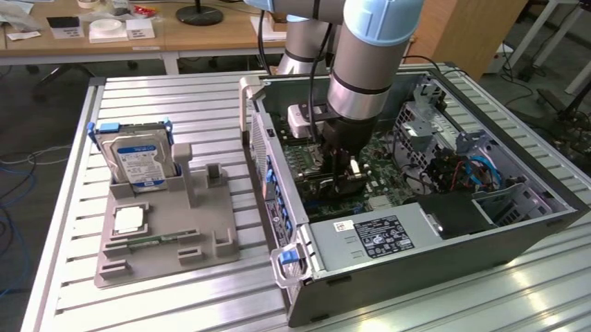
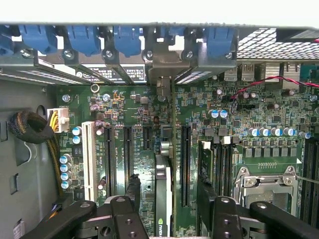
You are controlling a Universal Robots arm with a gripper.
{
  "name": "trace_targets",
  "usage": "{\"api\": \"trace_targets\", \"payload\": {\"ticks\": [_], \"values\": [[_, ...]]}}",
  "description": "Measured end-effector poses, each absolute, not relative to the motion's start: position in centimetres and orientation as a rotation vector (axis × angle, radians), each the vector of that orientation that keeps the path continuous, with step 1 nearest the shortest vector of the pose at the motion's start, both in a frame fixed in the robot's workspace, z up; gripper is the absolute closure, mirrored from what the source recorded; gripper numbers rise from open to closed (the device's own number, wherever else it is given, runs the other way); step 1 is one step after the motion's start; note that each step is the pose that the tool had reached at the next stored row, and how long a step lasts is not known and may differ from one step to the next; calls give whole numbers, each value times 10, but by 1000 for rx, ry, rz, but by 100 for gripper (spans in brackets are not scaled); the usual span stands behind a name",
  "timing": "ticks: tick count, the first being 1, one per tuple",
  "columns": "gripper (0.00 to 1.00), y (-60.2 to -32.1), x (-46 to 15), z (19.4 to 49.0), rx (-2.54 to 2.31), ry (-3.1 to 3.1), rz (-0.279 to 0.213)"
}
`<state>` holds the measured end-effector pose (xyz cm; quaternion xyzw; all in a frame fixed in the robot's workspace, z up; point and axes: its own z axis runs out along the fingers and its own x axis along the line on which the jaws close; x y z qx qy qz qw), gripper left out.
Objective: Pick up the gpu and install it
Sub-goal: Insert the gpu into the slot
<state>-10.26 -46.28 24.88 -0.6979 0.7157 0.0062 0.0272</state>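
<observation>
Black end effector [image 2: 167, 211] fingers [image 2: 124, 219] spread wide either side of the thin dark gpu [image 2: 162, 199], standing edge-on on the green motherboard [image 2: 239, 149], not gripping it.

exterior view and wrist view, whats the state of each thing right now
gpu: standing on edge in a motherboard slot, between the gripper fingers, not clamped
gripper: open, fingers either side of the gpu, down inside the case
computer case: lying on its side, side panel off, motherboard exposed
hard drive: upright in the grey holder, outside the case
memory stick: standing on its long edge in the grey holder
</observation>
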Motion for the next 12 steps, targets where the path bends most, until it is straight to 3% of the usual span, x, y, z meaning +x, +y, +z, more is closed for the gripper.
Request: {"api": "trace_targets", "payload": {"ticks": [12], "values": [[42,-463,-103,267,-2155,2210,19]]}}
